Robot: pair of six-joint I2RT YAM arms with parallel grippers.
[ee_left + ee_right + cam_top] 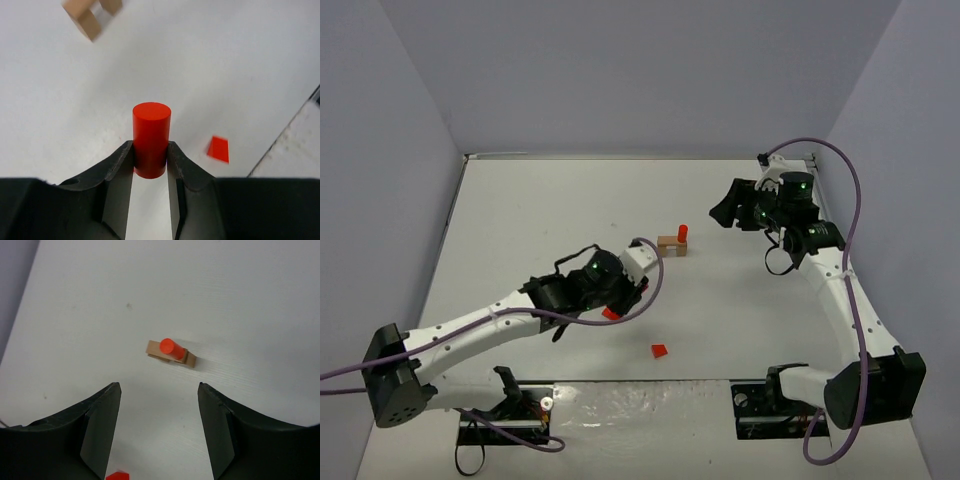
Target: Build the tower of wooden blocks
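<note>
The step in hand is the pick-up of the next tower piece. The left claw (150,148) pinches an upright red cylinder (151,125) low on its sides, one finger pressed against each flank. The cylinder's base is off the bench (540,220).

The tower so far is a tan block (670,244) lying on the bench with a second red cylinder (682,233) standing on one end of it. The held cylinder is on the near-left side of the tan block, apart from it. A red wedge (660,350) lies loose on the bench, further to the near side of the tan block.

The right claw (159,430) hangs spread and empty on the right side of the tan block, looking down at it.

The next move probably calls for carrying the held cylinder over to the tan block, keeping it upright, and setting it on the free part of the block's top without knocking the cylinder standing there. The margin looks small, so a slow, straight descent seems wise.
</note>
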